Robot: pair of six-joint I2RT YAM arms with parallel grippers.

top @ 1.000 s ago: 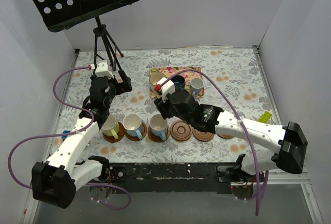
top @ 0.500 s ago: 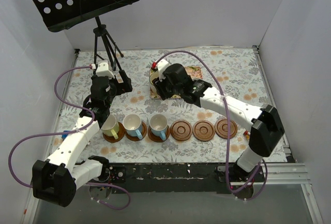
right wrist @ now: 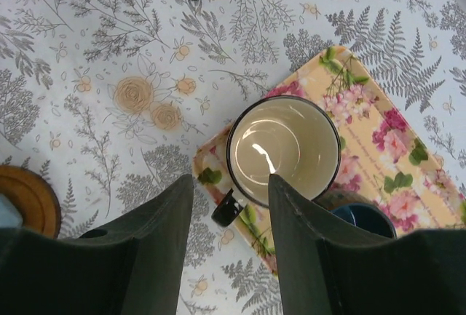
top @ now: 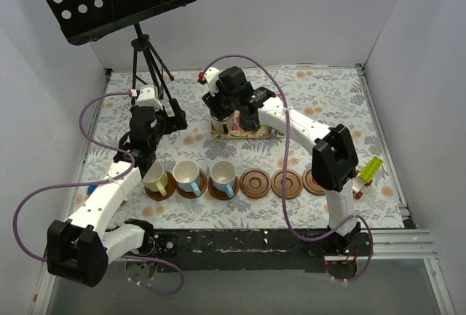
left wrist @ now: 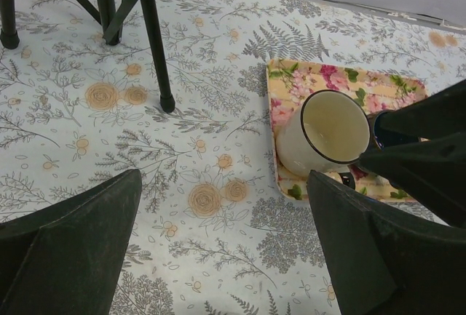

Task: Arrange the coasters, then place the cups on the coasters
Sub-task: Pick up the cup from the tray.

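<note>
Moved since a second ago: right arm [top: 306, 129] swung from the coaster row out to the far tray [top: 247, 132].

Top view: right gripper [top: 222, 115] is held over the tray's left end. Six coasters [top: 255, 183] are lined up along the near counter [top: 328, 89]. The left three carry a yellow-green cup [top: 154, 177] and two light blue cups [top: 187, 174]. Left gripper [top: 162, 122] is hung left of the tray.

Left wrist: jaws are spread wide, nothing between. Cream cup [left wrist: 325, 134] is seen upright on the tray.

Right wrist: jaws are open, straddling the cream cup's handle; no contact can be made out. Dark blue cup [right wrist: 364, 220] is set just beside it on the tray.
</note>
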